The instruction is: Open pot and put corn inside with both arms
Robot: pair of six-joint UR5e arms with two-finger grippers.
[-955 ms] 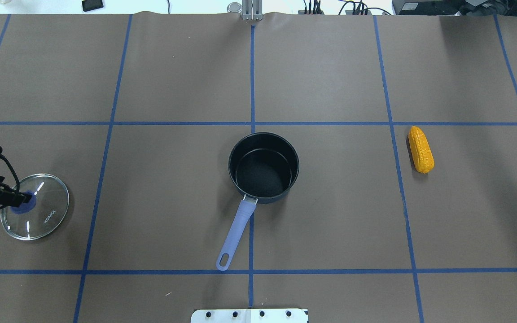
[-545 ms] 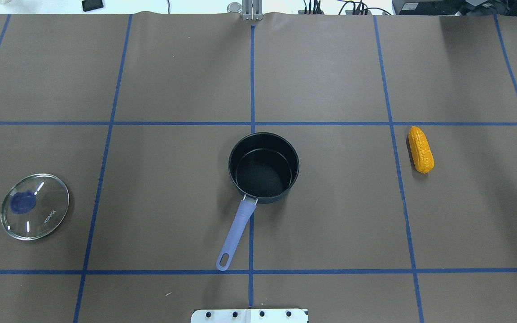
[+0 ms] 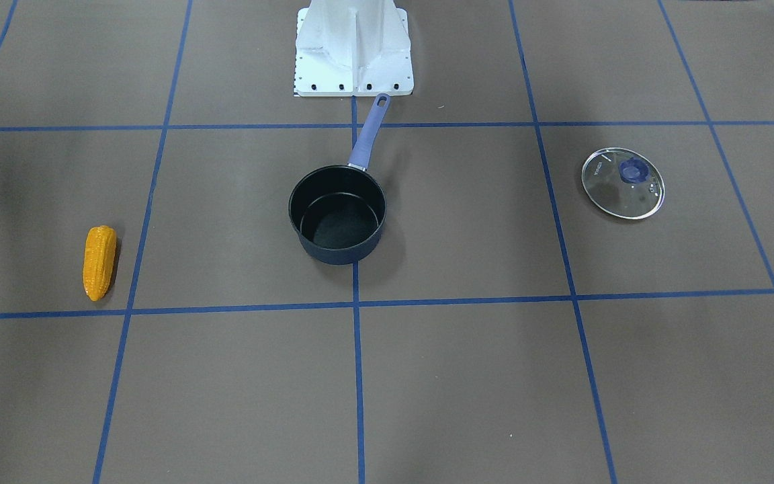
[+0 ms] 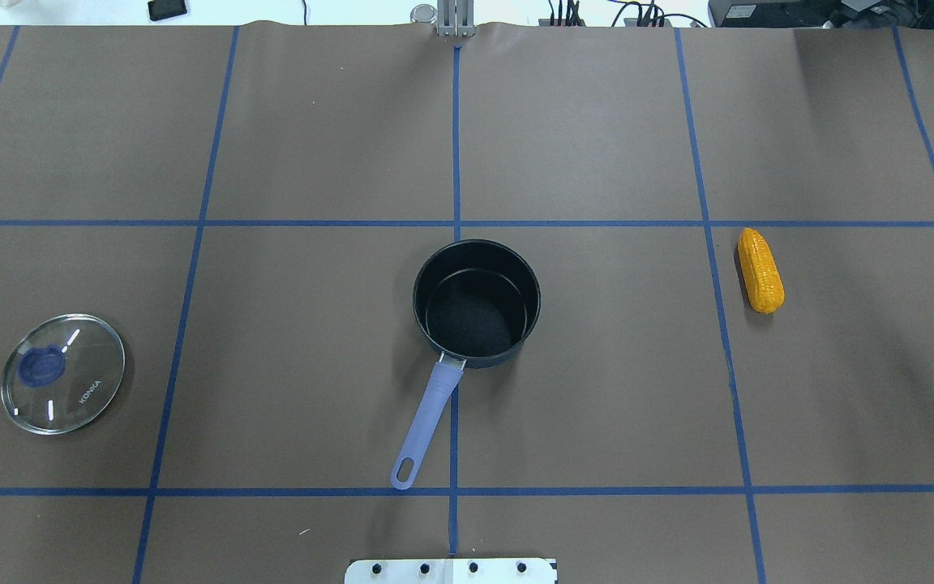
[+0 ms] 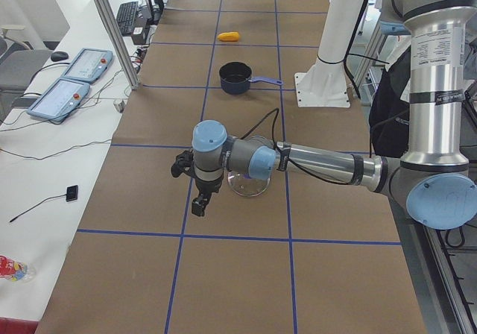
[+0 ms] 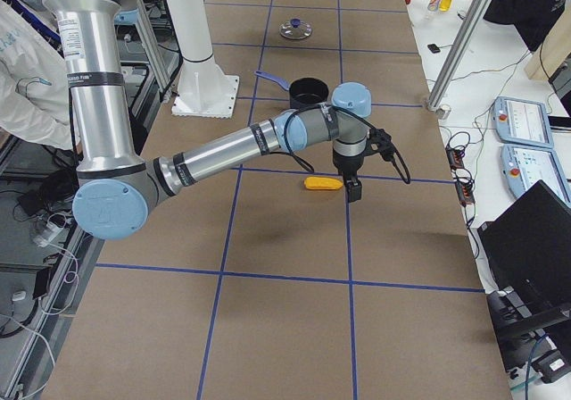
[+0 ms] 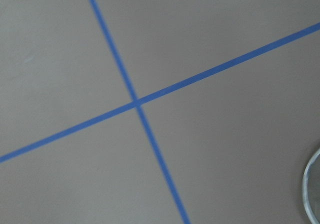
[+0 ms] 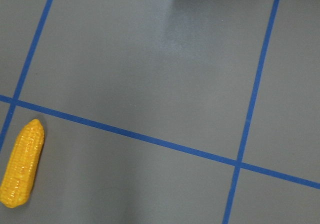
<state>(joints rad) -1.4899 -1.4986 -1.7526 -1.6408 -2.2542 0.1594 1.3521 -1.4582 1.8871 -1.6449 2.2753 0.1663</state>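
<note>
The pot (image 4: 475,312) stands upright at the middle of the table (image 4: 597,122), uncovered, its black interior empty, its long handle pointing toward the white base mount (image 3: 353,50); the opening step is judged complete.

The corn (image 4: 760,270) lies on its side on the robot's right, well apart from the pot and not in any grasp; the placing step is judged not yet begun, and it makes up all that is left: grasp the corn, carry it over the pot's rim, release it inside.

The glass lid (image 4: 62,373) lies flat, knob up, on the robot's left, well apart from the pot; nothing touches it.

The right gripper (image 6: 353,190) hangs above the table near the corn, offset to one side of it and not in contact; its wrist view shows the corn at the lower left corner, not under the pincer, so a sideways correction is judged necessary before descent; whether its fingers stand apart or together cannot be told, since only the side view and a sliver at the overhead view's edge show it.

The left gripper (image 5: 199,203) hangs near the lid, clear of it and holding nothing visible; its finger state likewise cannot be told; its wrist view shows only table, tape lines and a sliver of the lid's rim.
</note>
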